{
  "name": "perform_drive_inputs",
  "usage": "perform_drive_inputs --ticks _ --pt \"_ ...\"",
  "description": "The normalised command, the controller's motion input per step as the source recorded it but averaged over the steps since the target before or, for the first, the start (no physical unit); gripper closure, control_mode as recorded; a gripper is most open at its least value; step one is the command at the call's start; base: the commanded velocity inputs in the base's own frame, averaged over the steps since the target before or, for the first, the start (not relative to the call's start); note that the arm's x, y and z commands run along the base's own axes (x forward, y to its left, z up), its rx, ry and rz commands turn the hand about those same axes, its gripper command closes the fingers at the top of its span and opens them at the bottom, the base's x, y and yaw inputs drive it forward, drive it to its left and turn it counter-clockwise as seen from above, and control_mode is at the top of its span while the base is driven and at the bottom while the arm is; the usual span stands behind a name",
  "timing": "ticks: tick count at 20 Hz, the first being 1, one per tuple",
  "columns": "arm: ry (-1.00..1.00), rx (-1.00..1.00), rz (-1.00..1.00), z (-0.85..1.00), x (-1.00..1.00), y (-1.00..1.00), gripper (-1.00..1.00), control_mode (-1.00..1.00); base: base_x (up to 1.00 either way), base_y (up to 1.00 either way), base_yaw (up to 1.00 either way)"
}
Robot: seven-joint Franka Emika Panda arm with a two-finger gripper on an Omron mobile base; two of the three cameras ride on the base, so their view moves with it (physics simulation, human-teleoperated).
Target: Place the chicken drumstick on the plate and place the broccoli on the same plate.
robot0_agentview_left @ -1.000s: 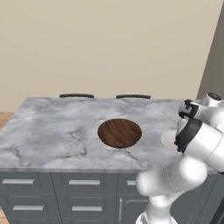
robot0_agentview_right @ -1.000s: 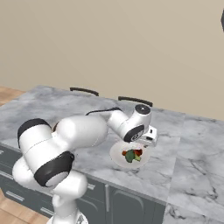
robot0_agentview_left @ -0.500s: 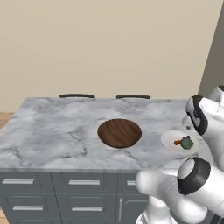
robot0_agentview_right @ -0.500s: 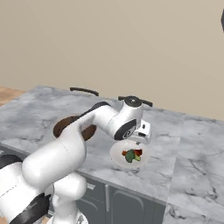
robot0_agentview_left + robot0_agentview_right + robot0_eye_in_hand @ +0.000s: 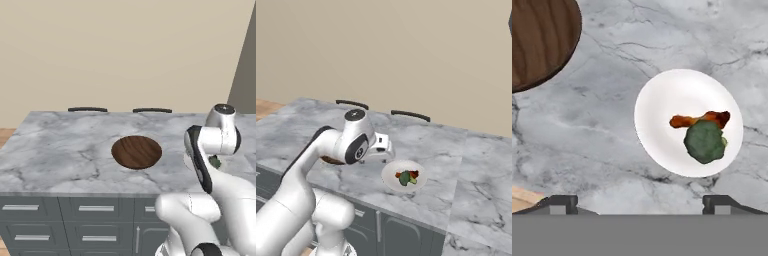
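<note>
The white arm hung bent above the grey marble surface (image 5: 466, 150), its pincer (image 5: 639, 201) spread wide and empty, over the round white plate (image 5: 662, 105) carrying the orange-brown chicken drumstick (image 5: 698, 120) touching the dull-green broccoli lump (image 5: 705, 142).

plate (image 5: 189, 161) fully in view – wooden board (image 5: 537, 40) cut by frame edge.

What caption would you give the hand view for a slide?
Seen from above the marble counter: broccoli and chicken drumstick together on the plate, wooden board nearby, open gripper above.
</note>
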Motion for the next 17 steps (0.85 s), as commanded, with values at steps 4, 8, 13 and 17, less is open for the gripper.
perform_drive_inputs --ticks 4,8,13,17 --pt "0.00 -0.14 0.20 0.06 -0.25 0.71 -1.00 -1.00 0.00 0.00 0.00" --pt "-0.09 -0.16 0.20 0.04 -0.19 0.63 -1.00 -1.00 0.00 0.00 0.00" --pt "-0.16 -0.15 0.19 0.32 -0.34 0.49 -1.00 -1.00 0.00 0.00 0.00" --pt "-0.17 -0.18 0.09 0.49 -0.52 0.34 -1.00 -1.00 0.00 0.00 0.00"
